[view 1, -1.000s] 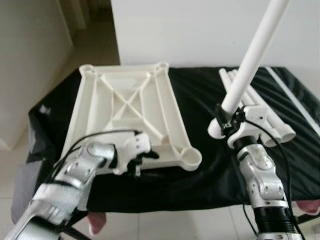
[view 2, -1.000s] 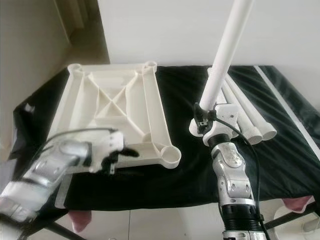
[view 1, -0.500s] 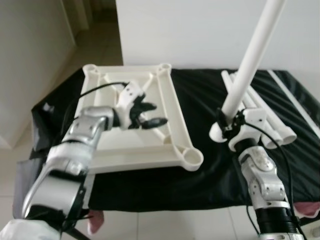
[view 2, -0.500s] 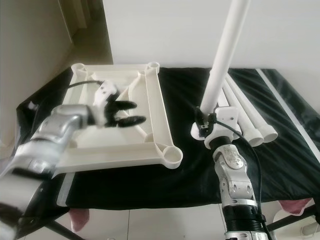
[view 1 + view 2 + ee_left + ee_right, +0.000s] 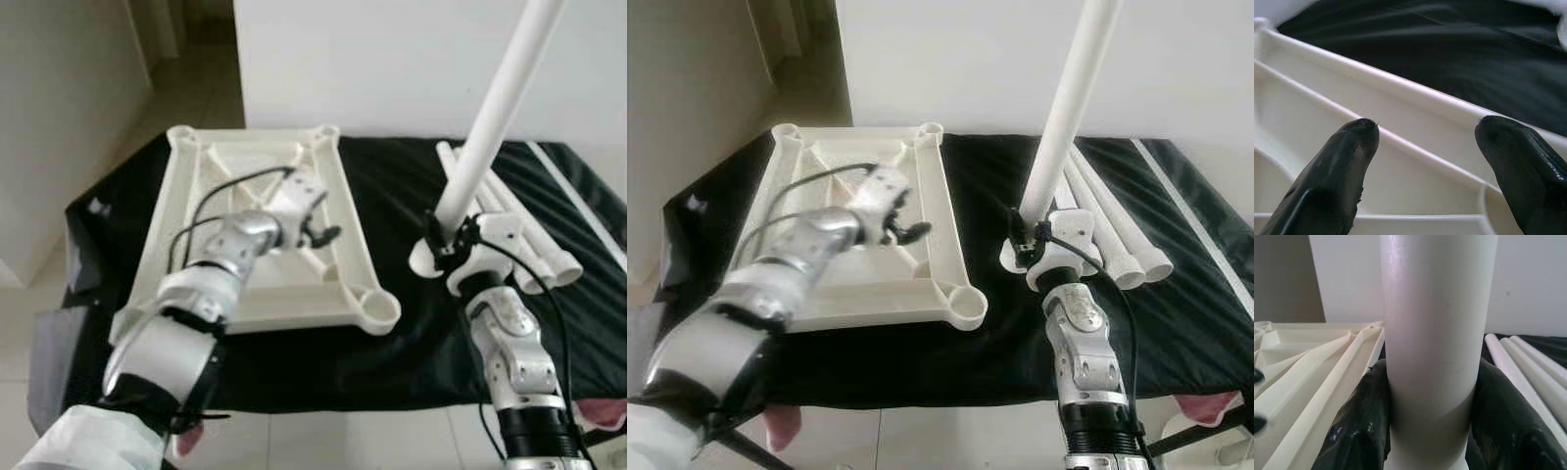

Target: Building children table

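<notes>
The white tabletop (image 5: 191, 201) lies upside down on the black cloth, ribs up, with a round leg socket (image 5: 380, 308) at its near right corner. My left gripper (image 5: 323, 230) hovers open just above the tabletop's right-hand rail (image 5: 1415, 112), nothing between its fingertips (image 5: 1354, 147). My right gripper (image 5: 446, 240) is shut on a long white table leg (image 5: 495, 108), held nearly upright and leaning slightly right, to the right of the tabletop. In the right wrist view the leg (image 5: 1435, 333) sits between both black fingers (image 5: 1359, 431).
Several spare white legs (image 5: 519, 235) lie side by side on the black cloth (image 5: 392, 186) behind my right gripper. A thin white strip (image 5: 578, 196) runs along the cloth's right side. A white wall stands behind; tiled floor lies in front and to the left.
My left arm lifted from the tabletop's near edge and reached forward and right to the right-hand rail. The right gripper kept the leg upright in place.
</notes>
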Tool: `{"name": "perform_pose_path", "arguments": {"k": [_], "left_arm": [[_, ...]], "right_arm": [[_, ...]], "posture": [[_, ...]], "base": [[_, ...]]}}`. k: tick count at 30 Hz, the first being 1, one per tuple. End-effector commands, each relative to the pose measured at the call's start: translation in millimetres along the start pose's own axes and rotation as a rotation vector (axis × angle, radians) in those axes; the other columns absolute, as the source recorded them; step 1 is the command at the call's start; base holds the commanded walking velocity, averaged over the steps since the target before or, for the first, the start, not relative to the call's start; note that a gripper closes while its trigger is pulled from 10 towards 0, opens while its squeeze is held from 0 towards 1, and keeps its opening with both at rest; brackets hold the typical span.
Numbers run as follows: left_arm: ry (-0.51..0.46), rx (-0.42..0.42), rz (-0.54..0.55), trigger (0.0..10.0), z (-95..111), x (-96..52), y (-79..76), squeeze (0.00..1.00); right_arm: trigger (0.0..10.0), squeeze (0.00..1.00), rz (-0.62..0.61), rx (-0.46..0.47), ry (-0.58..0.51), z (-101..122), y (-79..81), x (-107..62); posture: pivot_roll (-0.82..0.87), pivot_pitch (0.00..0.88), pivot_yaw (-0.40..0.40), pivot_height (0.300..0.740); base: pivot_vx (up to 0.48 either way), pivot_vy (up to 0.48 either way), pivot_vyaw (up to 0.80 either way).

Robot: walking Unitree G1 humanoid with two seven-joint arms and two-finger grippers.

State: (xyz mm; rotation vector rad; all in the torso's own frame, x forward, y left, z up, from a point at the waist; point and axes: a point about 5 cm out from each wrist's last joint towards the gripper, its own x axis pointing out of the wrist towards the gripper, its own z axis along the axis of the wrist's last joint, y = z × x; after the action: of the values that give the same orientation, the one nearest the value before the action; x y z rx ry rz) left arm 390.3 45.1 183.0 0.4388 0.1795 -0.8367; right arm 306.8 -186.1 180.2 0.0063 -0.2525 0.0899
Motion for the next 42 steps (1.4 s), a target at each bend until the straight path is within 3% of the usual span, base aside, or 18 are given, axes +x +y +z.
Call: {"name": "perform_pose_path", "arguments": {"k": [1, 12, 14, 15, 16, 17, 24, 27, 30, 31, 32, 34, 38, 42], "left_arm": [[0.016, 0.046, 0.311, 10.0, 2.2, 1.4, 12.3, 0.00], [0.060, 0.172, 0.223, 10.0, -1.1, 17.8, -16.0, 0.00], [0.067, 0.213, 0.121, 10.0, -6.9, 21.6, -29.9, 0.00], [0.067, 0.213, 0.121, 10.0, -6.9, 21.6, -29.9, 0.00], [0.058, 0.254, -0.010, 10.0, -12.5, 24.2, -45.6, 0.00], [0.058, 0.254, -0.010, 10.0, -12.5, 24.2, -45.6, 0.00], [0.016, 0.255, -0.324, 10.0, -22.2, 23.4, -78.1, 0.00], [0.005, 0.260, -0.383, 10.0, -23.7, 22.1, -84.1, 0.00], [-0.032, 0.263, -0.592, 10.0, -29.3, 15.2, -104.2, 0.00], [-0.032, 0.263, -0.592, 10.0, -29.3, 15.2, -104.2, 0.00], [-0.059, 0.269, -0.733, 10.0, -32.3, 6.9, -115.5, 0.00], [-0.059, 0.269, -0.733, 10.0, -32.3, 6.9, -115.5, 0.00], [-0.066, 0.300, -0.893, 10.0, -36.8, -7.0, -123.7, 0.00], [-0.065, 0.356, -0.893, 10.0, -39.1, -10.0, -121.3, 0.00]], "right_arm": [[10.0, 0.00, -0.017, 0.002, -0.032, 6.7, -3.1, 0.1], [10.0, 0.00, -0.041, 0.001, -0.043, 10.2, -5.3, -2.6], [10.0, 0.00, -0.050, -0.003, -0.043, 10.8, -7.6, -4.5], [10.0, 0.00, -0.050, -0.003, -0.043, 10.8, -7.6, -4.5], [10.0, 0.00, -0.059, -0.004, -0.042, 11.2, -10.3, -6.6], [10.0, 0.00, -0.059, -0.004, -0.042, 11.2, -10.3, -6.6], [10.0, 0.00, -0.074, -0.008, -0.043, 11.9, -13.7, -8.3], [10.0, 0.00, -0.074, -0.007, -0.043, 11.9, -13.7, -8.0], [10.0, 0.00, -0.066, -0.004, -0.048, 12.1, -12.3, -6.7], [10.0, 0.00, -0.066, -0.004, -0.048, 12.1, -12.3, -6.7], [10.0, 0.00, -0.039, 0.005, -0.053, 12.7, -8.6, -5.6], [10.0, 0.00, -0.039, 0.005, -0.053, 12.7, -8.6, -5.6], [10.0, 0.00, 0.028, 0.013, -0.057, 12.6, 0.3, -3.9], [10.0, 0.00, 0.047, 0.016, -0.057, 11.9, 3.5, -2.5]], "posture": [[0.01, 0.000, 0.006, 0.740], [-0.01, 0.000, 0.026, 0.740], [-0.01, 0.000, 0.030, 0.740], [-0.01, 0.000, 0.030, 0.740], [-0.01, 0.000, 0.036, 0.740], [-0.01, 0.000, 0.036, 0.740], [-0.01, 0.005, 0.045, 0.740], [-0.01, 0.003, 0.049, 0.740], [-0.01, 0.000, 0.050, 0.740], [-0.01, 0.000, 0.050, 0.740], [-0.01, 0.000, 0.049, 0.740], [-0.01, 0.000, 0.049, 0.740], [0.00, 0.000, 0.045, 0.740], [0.00, 0.000, 0.045, 0.740]], "base": [[0.000, 0.000, 0.00], [0.000, 0.000, 0.00], [0.000, 0.000, 0.00], [0.000, 0.000, 0.00], [0.000, 0.000, 0.00], [0.000, 0.000, 0.00], [0.000, 0.000, 0.00], [0.000, 0.000, 0.00], [0.000, 0.000, 0.00], [0.000, 0.000, 0.00], [0.000, 0.000, 0.00], [0.000, 0.000, 0.00], [0.000, 0.000, 0.00], [0.000, 0.000, 0.00]]}}
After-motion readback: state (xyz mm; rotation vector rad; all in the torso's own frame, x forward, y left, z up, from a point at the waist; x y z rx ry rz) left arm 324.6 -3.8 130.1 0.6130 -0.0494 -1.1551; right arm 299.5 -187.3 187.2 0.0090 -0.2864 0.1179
